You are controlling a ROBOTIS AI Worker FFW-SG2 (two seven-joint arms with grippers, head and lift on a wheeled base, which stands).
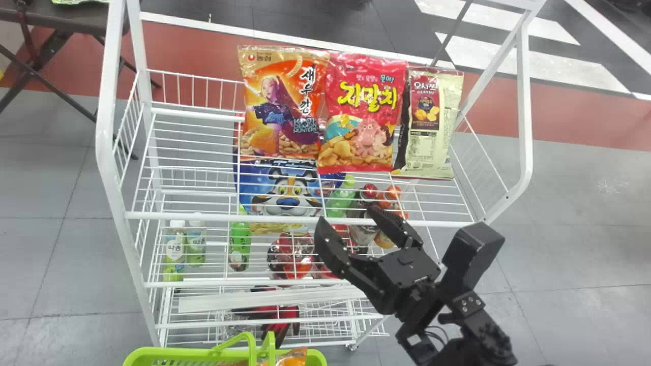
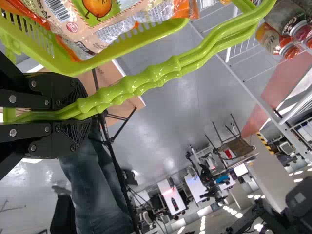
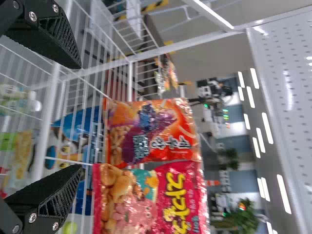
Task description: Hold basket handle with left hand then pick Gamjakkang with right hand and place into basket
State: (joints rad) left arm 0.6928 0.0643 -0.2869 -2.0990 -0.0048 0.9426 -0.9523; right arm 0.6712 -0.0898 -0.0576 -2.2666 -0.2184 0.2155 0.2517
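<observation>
Holding two handles [image 2: 156, 73] together in the closed jaws of the left gripper [image 2: 80, 115]. Holding nothing in the wide-open jaws of the right gripper [image 1: 347, 217], before one white rack [image 1: 525, 122]. On it, count one orange bag [image 1: 282, 109], one red bag [image 1: 361, 112] and one beige bag [image 1: 430, 127], long axes upright, plus one blue bag [image 1: 287, 198] lower down. In one green basket [image 1: 175, 352], see a cartoon-printed bag [image 2: 122, 31], possibly Gamjakkang; cannot tell its long axis.
</observation>
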